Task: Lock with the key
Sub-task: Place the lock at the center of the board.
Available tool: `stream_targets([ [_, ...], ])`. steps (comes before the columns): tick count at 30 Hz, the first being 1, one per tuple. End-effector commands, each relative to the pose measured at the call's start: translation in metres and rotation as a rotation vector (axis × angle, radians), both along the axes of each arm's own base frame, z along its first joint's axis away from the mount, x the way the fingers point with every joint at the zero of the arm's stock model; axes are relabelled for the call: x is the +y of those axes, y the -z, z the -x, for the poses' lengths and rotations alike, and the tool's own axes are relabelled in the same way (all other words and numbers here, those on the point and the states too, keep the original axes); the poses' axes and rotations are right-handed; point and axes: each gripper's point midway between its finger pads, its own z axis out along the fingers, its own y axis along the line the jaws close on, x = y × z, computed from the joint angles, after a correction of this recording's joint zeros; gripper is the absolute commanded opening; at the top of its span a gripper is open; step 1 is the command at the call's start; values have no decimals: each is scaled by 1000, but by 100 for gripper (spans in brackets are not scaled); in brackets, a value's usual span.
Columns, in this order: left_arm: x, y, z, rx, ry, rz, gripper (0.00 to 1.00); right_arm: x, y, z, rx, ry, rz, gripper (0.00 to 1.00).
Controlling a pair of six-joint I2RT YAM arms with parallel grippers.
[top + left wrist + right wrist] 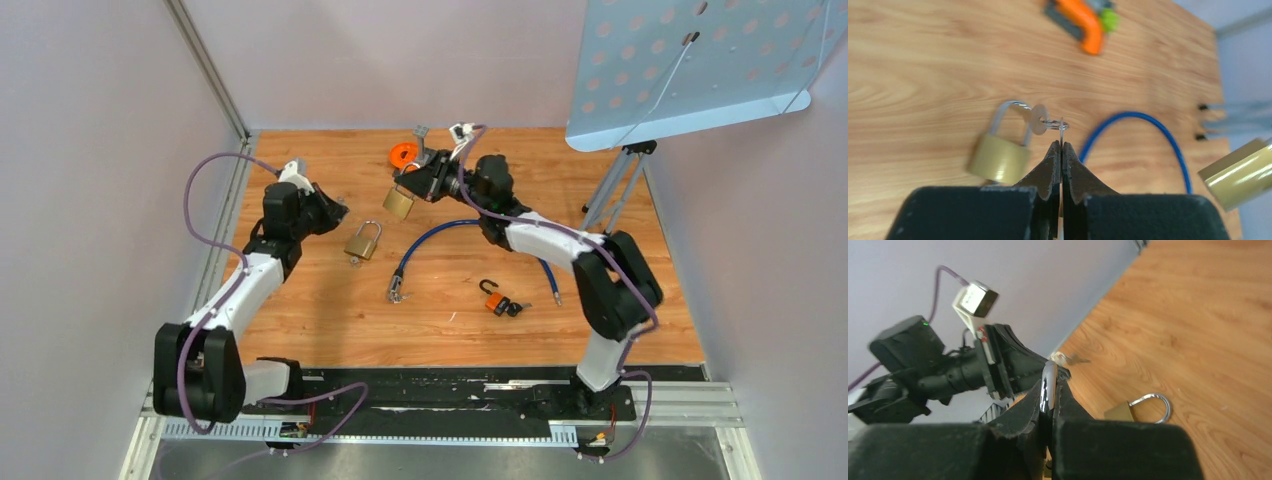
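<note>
Left gripper (pixel 1060 148): fingers together, pinching the key edge-on. The key (pixel 1038 119) is apparently clear of the table, left of centre toward the far side.

Right gripper (pixel 1050 390): fingers clamped on the shackle (pixel 1049 380) of a brass padlock (pixel 398 203). Its body hangs free just right of the key, probably so the keyhole can be presented.

A second brass padlock (pixel 363 241) lies on the wooden table (pixel 330 300) below. The grip is on the key itself, so insertion looks possible.
</note>
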Motion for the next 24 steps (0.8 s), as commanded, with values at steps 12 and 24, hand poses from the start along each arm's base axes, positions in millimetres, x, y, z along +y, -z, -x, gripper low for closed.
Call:
stream_targets([
  [12,128,83,-16,341,-395,-388,0,140,129,33,305,-401,56,0],
  [24,156,108,54,552,-460,-538,4,200,197,104,294,-550,129,2],
])
